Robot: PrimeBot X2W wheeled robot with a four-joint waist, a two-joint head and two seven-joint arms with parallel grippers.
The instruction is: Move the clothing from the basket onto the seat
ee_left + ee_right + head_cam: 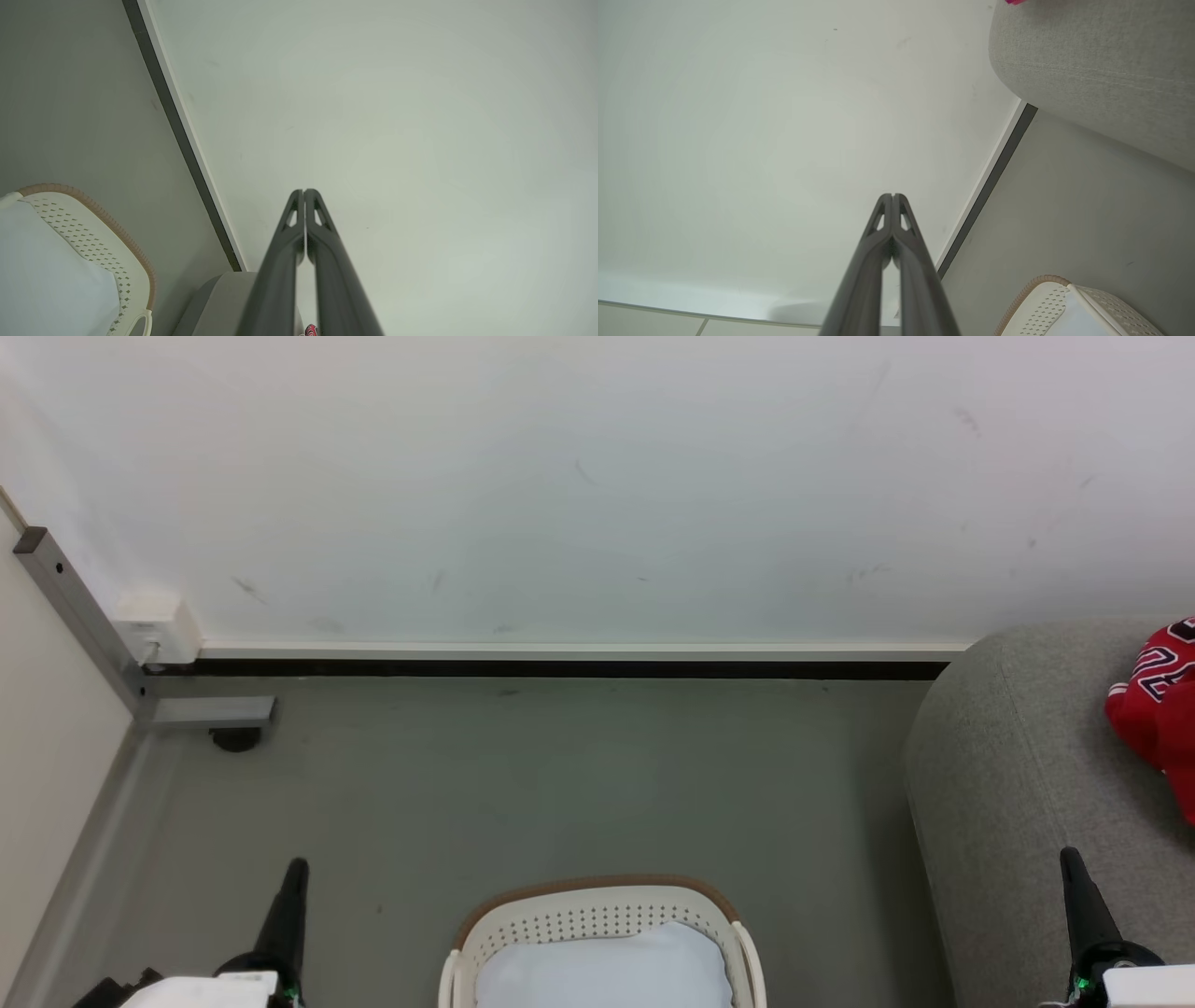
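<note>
Jersey (1154,705) sits on the seat (1008,784), basket (597,885) holds just pale cloth (607,971), left tool (297,870) and right tool (1070,857) pinched closed, empty: looks done.

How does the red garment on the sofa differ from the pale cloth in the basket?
The red jersey is bright, printed with numerals, and lies bunched on the grey seat; the pale cloth is plain bluish white and lies smooth inside the basket. Both are soft fabric.
</note>
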